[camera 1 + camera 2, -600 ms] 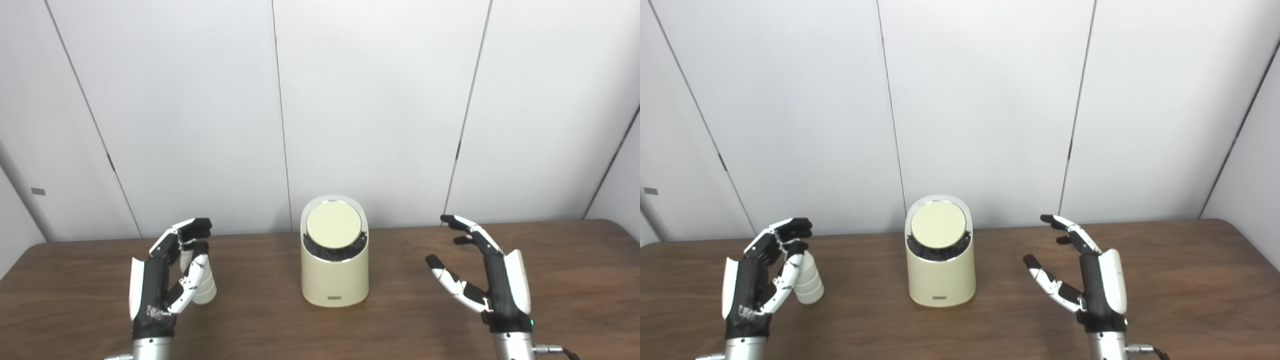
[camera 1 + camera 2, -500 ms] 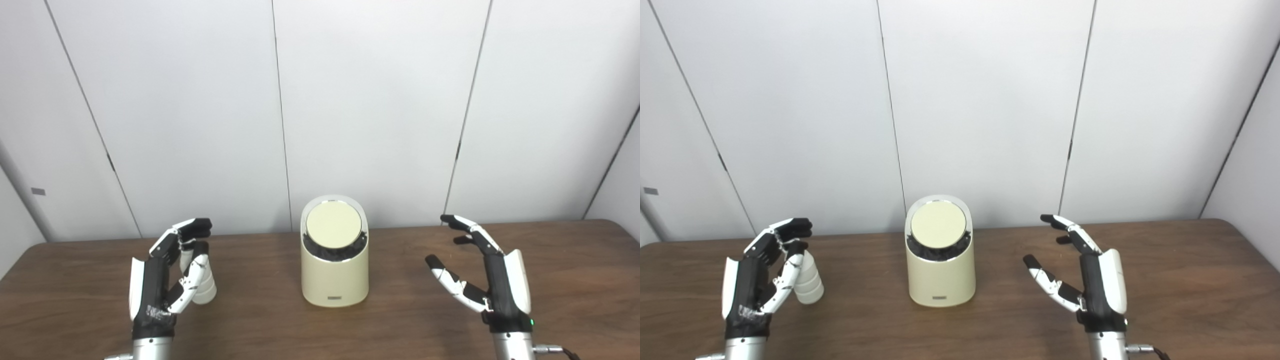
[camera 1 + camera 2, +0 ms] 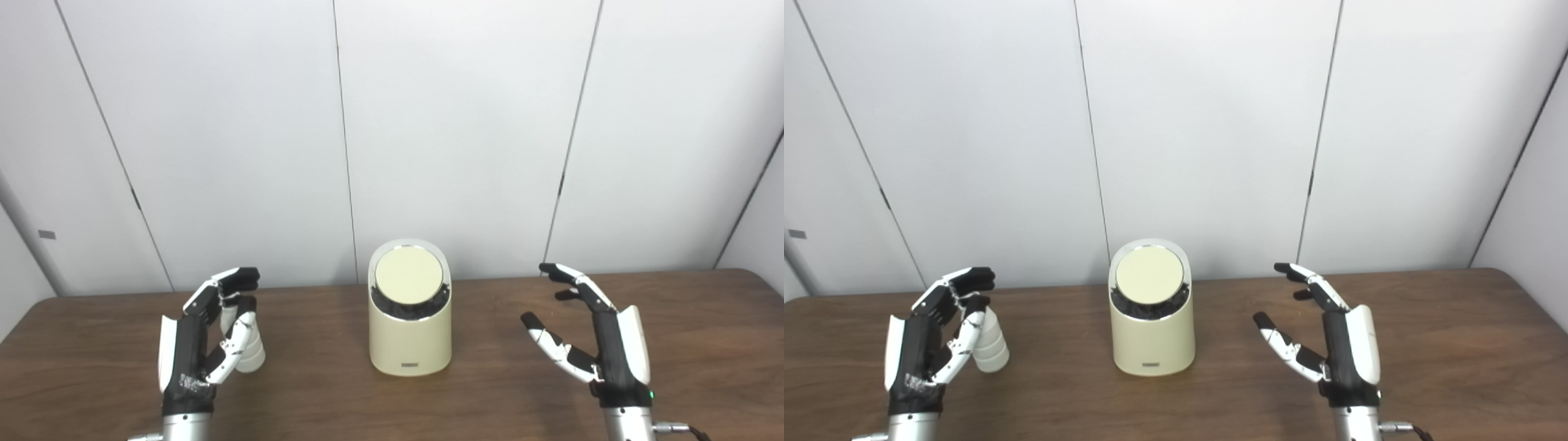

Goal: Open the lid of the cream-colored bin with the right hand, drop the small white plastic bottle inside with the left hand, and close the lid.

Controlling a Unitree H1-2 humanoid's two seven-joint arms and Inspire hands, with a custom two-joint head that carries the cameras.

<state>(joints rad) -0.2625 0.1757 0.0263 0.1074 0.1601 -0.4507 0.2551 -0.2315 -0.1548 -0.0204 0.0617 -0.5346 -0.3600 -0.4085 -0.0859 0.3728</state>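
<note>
The cream-colored bin (image 3: 409,334) stands at the table's middle with its round lid (image 3: 408,275) shut and tilted toward me. The small white plastic bottle (image 3: 250,354) stands upright on the table left of the bin. My left hand (image 3: 202,337) is just beside the bottle on its near left, fingers half curled, thumb in front of it, holding nothing. My right hand (image 3: 591,334) is open with its fingers spread, above the table right of the bin and apart from it.
The brown wooden table (image 3: 392,404) carries only the bin and the bottle. A white panelled wall (image 3: 453,122) stands close behind the table's far edge.
</note>
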